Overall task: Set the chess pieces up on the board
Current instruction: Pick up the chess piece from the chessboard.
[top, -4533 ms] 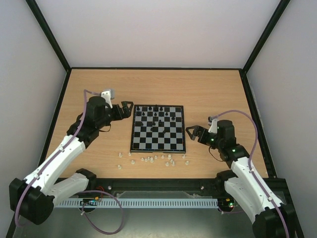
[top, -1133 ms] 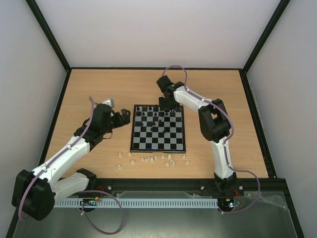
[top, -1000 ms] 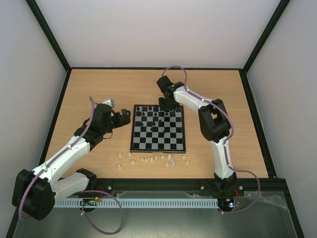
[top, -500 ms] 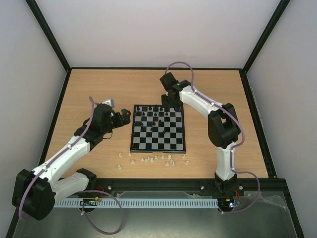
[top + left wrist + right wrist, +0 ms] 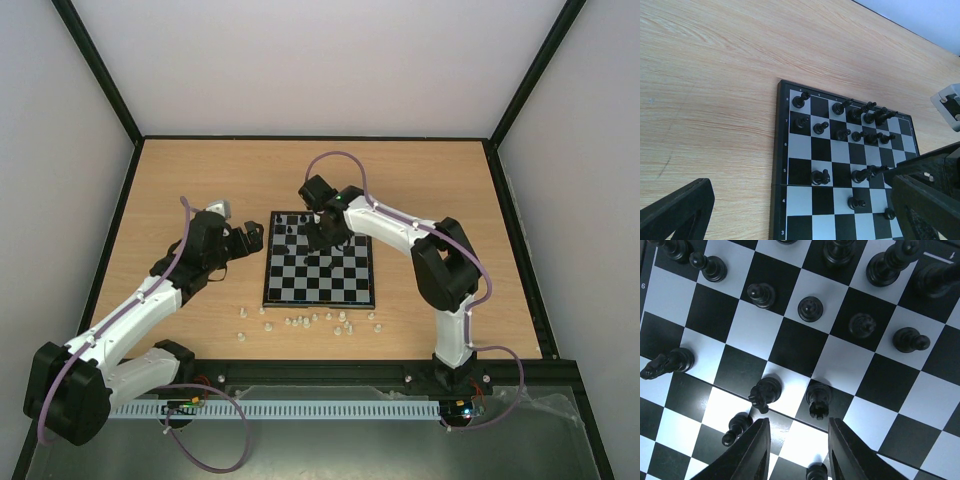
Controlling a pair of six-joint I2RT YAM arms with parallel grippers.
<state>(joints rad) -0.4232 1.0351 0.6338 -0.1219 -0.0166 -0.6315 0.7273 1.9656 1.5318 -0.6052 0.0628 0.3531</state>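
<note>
Black plastic chessmen (image 5: pixel 820 127), glossy and round-headed, crowd the upper half of the small chessboard (image 5: pixel 320 288) at the centre of the overhead view. Its black and pale grey checks sit inside a thin black border, and a fold seam crosses the middle. The board lies flat on a light wood-grain tabletop (image 5: pixel 200 180) edged by a dark frame.

The white right arm (image 5: pixel 400 225), black at the joints and trailed by a purple cable, curves in from the lower right and hangs over the board's upper rows. In its wrist view the right fingers (image 5: pixel 756 452) enter from the bottom edge as two dark tapered blades. They stand a narrow gap apart and hold nothing. Two chessmen stand just beyond their tips, near the seam, and a knight stands upright at the left edge of that frame.

The left fingers (image 5: pixel 677 212) are spread wide and hold nothing, hovering over bare wood just left of the board's upper left corner.

Cream chessmen (image 5: pixel 305 321) lie in a loose row on the tabletop just below the board's lower edge. Whether each is upright cannot be told. Broad strips of wood grain run along both sides of the board and above it.
</note>
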